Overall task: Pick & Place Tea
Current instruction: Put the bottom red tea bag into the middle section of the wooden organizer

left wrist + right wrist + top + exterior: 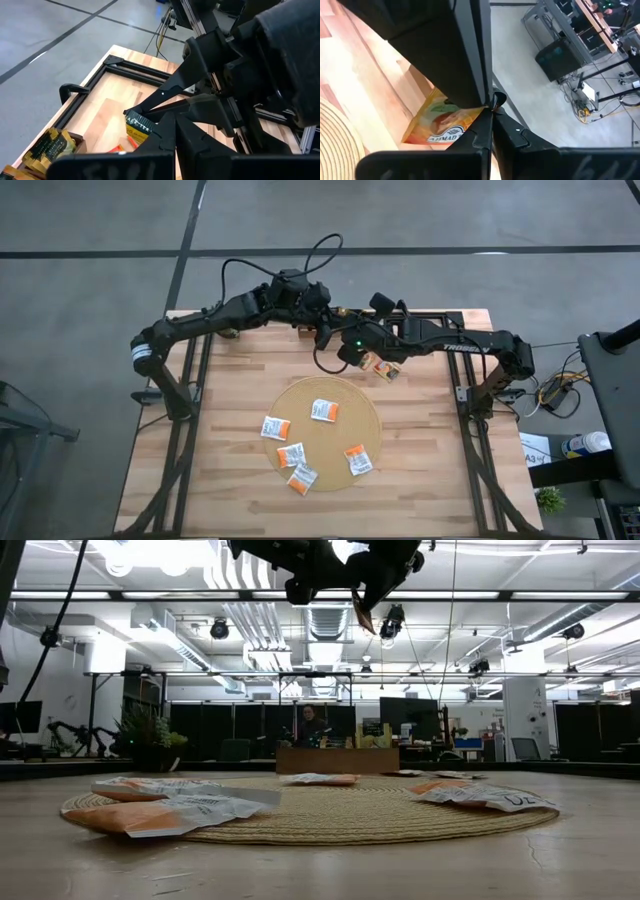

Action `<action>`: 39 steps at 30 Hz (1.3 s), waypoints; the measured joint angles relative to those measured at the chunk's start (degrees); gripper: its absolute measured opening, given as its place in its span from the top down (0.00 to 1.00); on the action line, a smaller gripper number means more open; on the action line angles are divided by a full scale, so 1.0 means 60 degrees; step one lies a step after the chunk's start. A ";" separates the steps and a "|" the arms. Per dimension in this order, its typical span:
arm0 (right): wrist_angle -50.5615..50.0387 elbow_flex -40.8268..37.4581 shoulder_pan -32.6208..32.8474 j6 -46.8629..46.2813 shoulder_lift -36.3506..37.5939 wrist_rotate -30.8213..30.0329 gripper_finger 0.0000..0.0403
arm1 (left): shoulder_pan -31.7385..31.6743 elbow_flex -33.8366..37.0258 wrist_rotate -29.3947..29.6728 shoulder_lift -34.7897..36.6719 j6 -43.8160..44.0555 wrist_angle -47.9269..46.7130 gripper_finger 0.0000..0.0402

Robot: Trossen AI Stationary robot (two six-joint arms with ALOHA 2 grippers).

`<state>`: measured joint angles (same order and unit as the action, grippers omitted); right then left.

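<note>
Butcher-block planks make up your desk (420,480), and nearest its front edge you have the round woven mat (345,405) carrying five flat square tea sachets. Two of them lie at the mat's front-left rim (297,467), one white with an orange patch and one overhanging the edge. You find another sachet (276,427) at the left rim, another at the front right (358,459), and a mostly white one (324,410) near the middle. From the low view you see them lying flat on the weave, slightly puffed, orange print showing on white paper.

Look past the mat toward the desk's rear edge. Your right gripper (489,107) hangs high above the wood with its fingers pinched fully together on the corner of an orange sachet (440,125), which is glossy, printed with a leaf-and-fruit picture and dark lettering, and dangles tilted below the tips. Your left gripper (167,120) sits just beside it, fingers closed to a point; you cannot tell whether it touches anything. The dangling sachet's other side is dark green and yellow. Beneath it lie more of these (47,147) in a wooden tray at the rear middle.
</note>
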<state>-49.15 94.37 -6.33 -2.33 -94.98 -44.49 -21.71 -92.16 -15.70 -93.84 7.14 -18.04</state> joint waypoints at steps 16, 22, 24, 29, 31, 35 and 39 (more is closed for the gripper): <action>0.0267 0.0002 0.0011 -0.0246 0.0688 0.0980 0.83 | -0.0298 -0.0004 0.0124 0.0033 -0.0018 -0.0189 1.00; 0.0329 0.0004 -0.0042 -0.0596 0.0981 0.0947 0.67 | -0.0434 -0.0004 0.0095 0.0035 -0.0018 -0.0186 1.00; 0.0276 0.0004 -0.0059 -0.0658 0.1053 0.0942 0.62 | -0.0475 -0.0004 0.0091 0.0036 -0.0018 -0.0185 1.00; 0.0216 0.0004 -0.0055 -0.0583 0.1230 0.0927 0.55 | -0.0573 -0.0028 0.0057 0.0036 -0.0144 -0.0227 1.00; 0.0216 0.0004 -0.0058 -0.0570 0.1345 0.0916 0.53 | -0.0646 -0.0029 0.0044 0.0036 -0.0203 -0.0222 1.00; 0.0206 0.0004 -0.0058 -0.0583 0.1574 0.0889 0.53 | -0.0854 -0.0029 0.0044 0.0036 -0.0350 -0.0219 1.00; 0.0187 0.0004 -0.0058 -0.0661 0.1786 0.0889 0.54 | -0.1132 -0.0029 -0.0088 0.0019 -0.0489 -0.0121 1.00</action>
<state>-48.03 94.39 -6.68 -6.30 -84.26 -39.16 -28.50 -92.33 -16.24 -93.73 4.20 -18.77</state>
